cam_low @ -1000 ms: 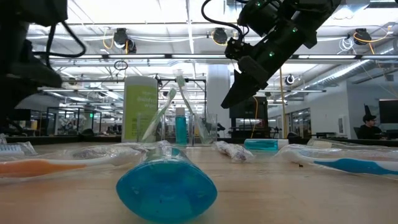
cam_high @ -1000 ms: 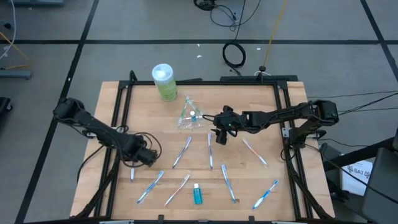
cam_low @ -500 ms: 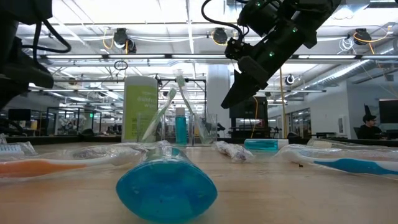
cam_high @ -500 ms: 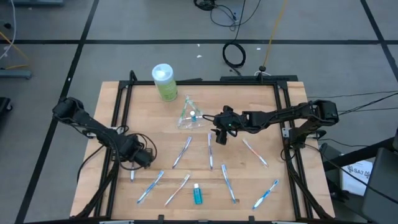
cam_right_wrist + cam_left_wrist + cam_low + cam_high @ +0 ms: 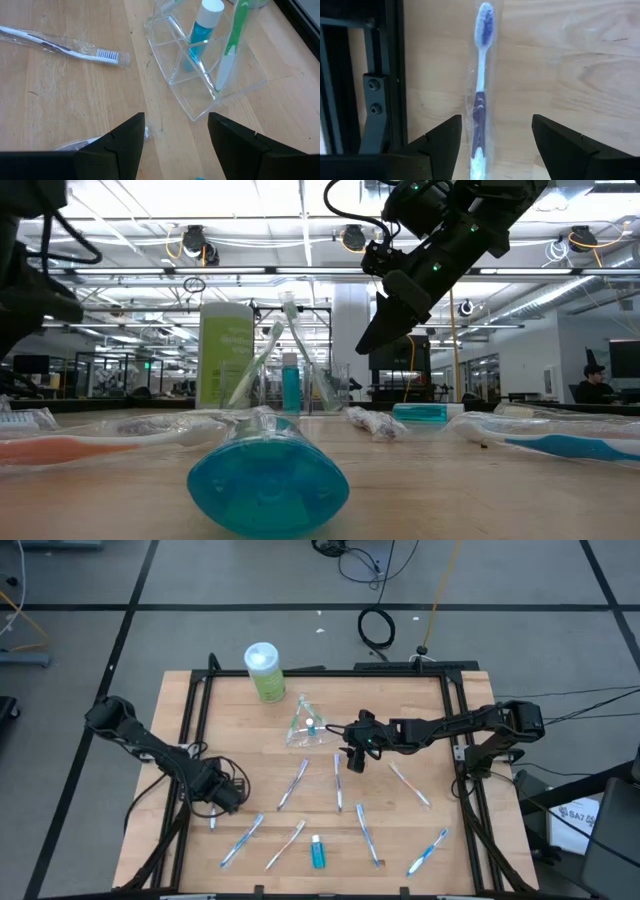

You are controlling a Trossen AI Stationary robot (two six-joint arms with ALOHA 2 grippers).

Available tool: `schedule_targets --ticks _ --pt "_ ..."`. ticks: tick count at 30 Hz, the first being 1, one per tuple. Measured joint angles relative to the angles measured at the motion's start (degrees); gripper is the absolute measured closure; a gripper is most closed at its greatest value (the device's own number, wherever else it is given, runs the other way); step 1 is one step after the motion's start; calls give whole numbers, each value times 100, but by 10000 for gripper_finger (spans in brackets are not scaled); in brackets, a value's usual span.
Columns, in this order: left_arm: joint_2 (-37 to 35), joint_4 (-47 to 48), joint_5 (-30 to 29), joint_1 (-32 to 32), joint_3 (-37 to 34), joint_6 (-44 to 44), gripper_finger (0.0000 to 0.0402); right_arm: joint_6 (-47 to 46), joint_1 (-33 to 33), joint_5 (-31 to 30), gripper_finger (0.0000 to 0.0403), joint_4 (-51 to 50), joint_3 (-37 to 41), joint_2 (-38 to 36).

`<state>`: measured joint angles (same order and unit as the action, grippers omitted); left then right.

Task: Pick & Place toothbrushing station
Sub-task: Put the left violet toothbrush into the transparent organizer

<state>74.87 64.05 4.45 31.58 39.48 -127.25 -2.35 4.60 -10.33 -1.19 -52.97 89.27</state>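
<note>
The clear holder (image 5: 307, 726) stands toward the back of the worktop (image 5: 420, 830), just in front of the green bottle (image 5: 264, 672), and the right wrist view shows a small blue tube (image 5: 202, 30) and a green toothbrush (image 5: 231, 47) already standing in its compartments. That, with a second green toothbrush also in the holder, looks like the only part of the station filled so far. Left to do, by my reading, is most of the job: several wrapped toothbrushes lie spread over the front half of the worktop, among them a blue one (image 5: 427, 852) near the front right corner, and a blue tube (image 5: 318, 852) lies at the front middle. One wrapped toothbrush with a purple grip (image 5: 479, 95) lies by the left frame rail, and the left tool (image 5: 222, 796) hangs right over it with its fingers spread wide to either side of the handle, not yet touching it. The right tool (image 5: 356, 754) hovers above the worktop just beside the holder, fingers apart and empty.
</note>
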Motion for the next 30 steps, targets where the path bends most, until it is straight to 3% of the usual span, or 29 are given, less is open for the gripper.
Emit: schedule_targets --ticks 13,24,30 --pt "-855 -1923 0 141 -1471 -98 151 0 2 0 192 3 0 -1" --pt "-876 -2105 -738 146 -1416 265 151 2 4 -2 192 9 0 -1" --pt "-872 -2106 -737 146 -1418 431 151 2 4 -3 192 10 0 -1"
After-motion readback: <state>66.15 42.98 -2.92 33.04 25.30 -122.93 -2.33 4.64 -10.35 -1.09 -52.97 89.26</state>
